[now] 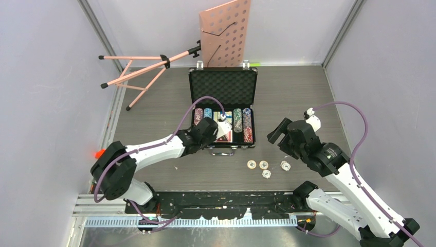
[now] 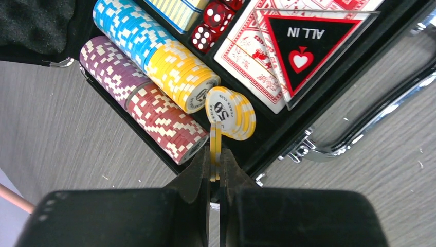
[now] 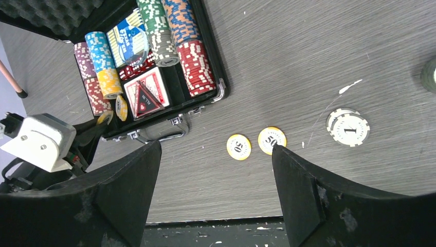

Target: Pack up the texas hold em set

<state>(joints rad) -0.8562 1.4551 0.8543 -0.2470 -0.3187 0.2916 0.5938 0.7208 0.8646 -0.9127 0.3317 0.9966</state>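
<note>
Left wrist: briefcase (image 2: 286, 129) open — chip rows (image 2: 154, 67), decks (image 2: 247, 56), red dice (image 2: 212, 24) inside.

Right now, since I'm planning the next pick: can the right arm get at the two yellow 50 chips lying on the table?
Probably yes. The right end effector is open near the yellow 50 chips, which lie flat on bare table with nothing over them.

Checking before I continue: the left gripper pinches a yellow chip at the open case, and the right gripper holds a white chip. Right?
Not quite. The right wrist view shows the right gripper open and empty; the white chips lie on the table. The rest holds.
</note>
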